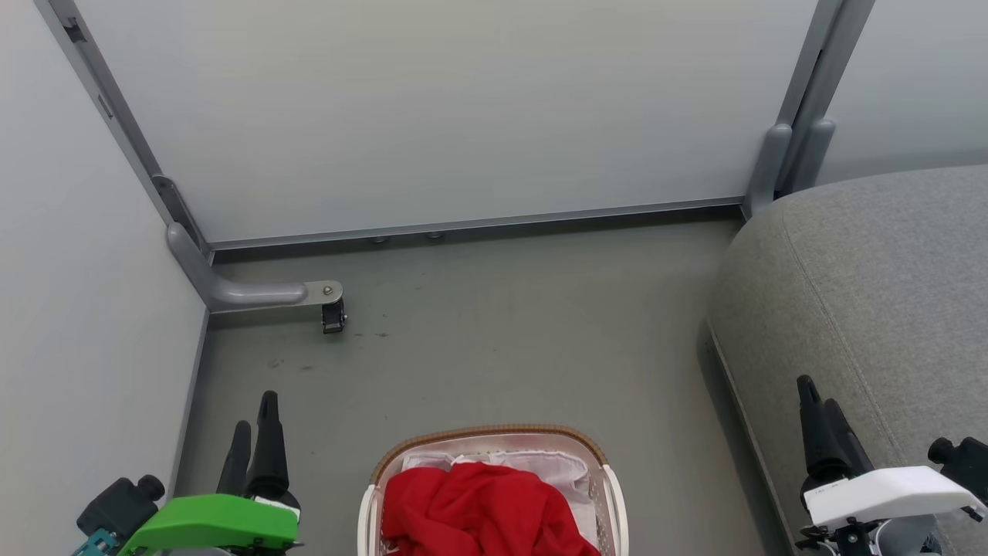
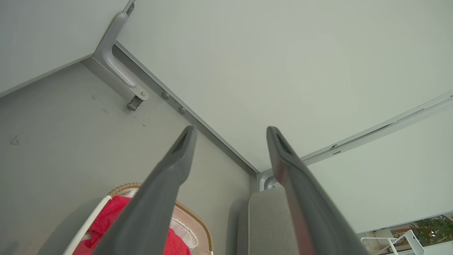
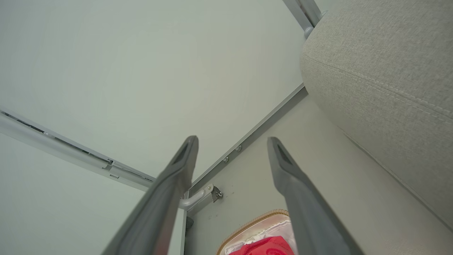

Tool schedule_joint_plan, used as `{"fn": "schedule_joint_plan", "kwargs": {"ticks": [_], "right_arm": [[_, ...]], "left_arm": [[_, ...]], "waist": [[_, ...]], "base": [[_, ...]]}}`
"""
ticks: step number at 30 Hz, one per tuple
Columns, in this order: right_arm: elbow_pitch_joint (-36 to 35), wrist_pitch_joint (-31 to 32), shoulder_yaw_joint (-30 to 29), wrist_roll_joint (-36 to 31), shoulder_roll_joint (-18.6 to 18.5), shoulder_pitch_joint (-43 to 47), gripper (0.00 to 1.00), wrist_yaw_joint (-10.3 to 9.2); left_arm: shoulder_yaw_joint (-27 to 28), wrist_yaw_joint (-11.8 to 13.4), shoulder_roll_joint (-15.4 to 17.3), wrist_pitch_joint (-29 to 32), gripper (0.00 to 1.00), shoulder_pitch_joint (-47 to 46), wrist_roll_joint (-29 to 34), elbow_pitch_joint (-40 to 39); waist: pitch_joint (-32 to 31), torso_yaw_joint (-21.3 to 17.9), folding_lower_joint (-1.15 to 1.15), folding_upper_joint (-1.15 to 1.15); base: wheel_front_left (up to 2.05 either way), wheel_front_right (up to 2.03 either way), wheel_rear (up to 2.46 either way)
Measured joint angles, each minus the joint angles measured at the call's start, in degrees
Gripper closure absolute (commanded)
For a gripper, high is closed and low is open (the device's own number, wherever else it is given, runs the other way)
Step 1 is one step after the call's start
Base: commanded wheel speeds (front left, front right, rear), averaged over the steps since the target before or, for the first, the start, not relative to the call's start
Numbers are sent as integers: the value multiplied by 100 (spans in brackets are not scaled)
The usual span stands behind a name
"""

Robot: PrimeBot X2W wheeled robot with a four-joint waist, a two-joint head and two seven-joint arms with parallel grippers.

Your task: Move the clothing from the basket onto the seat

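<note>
At the lower middle of the head view, on the grey floor (image 1: 502, 340):

Item 1: basket (image 1: 494, 429). Oval, cream-white plastic with a brown woven rim. Its near part is cut off by the bottom edge of the view.

Item 2: clothing (image 1: 478, 506). Bright red soft fabric, bunched in a heap inside the basket and covering most of the visible interior. Whether it is one garment or two cannot be told.

Item 3: liner (image 1: 552, 463). White fabric, showing inside the rim behind and to the right of the red heap.

Item 4: seat (image 1: 888, 293). Large, grey, upholstered, with a rounded edge and a stitched seam. It stands on the robot's right, apart from the basket, with a strip of floor between them.

Item 5: left gripper (image 1: 255, 411). At the lower left, beside the basket and clear of it, with a green cover (image 1: 208, 521) at its base. In the left wrist view its two dark fingers are spread wide and empty.

Item 6: right gripper (image 1: 817, 392). At the lower right, close beside the seat's near edge, with a white cover (image 1: 888, 490) at its base. In the right wrist view its fingers are likewise spread apart and hold nothing.

Item 7: partition panels (image 1: 463, 116). Pale, in grey metal frames, closing the space at the back and left.

Item 8: caster foot (image 1: 332, 309). Grey arm with a small black wheel, at the back-left corner of the floor.
</note>
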Motion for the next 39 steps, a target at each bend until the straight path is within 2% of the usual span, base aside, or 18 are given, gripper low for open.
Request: {"fn": "schedule_joint_plan", "kwargs": {"ticks": [4, 12, 39], "right_arm": [[-35, -65, 54, -315, -5, 22, 0, 0], [-56, -205, 130, -961, -12, 121, 0, 0], [-54, -605, 225, -2684, -34, 211, 0, 0]], "left_arm": [[-100, 4, 1, -62, 0, 30, 524, -5], [-162, 46, 3, -197, 0, 125, 1190, -12], [-220, 82, 12, -598, 0, 299, 2700, 245]], "waist": [[-15, 2, 0, 0], [-40, -2, 0, 0], [-87, 11, 0, 0]], "base": [[0, 0, 0], [0, 0, 0], [0, 0, 0]]}}
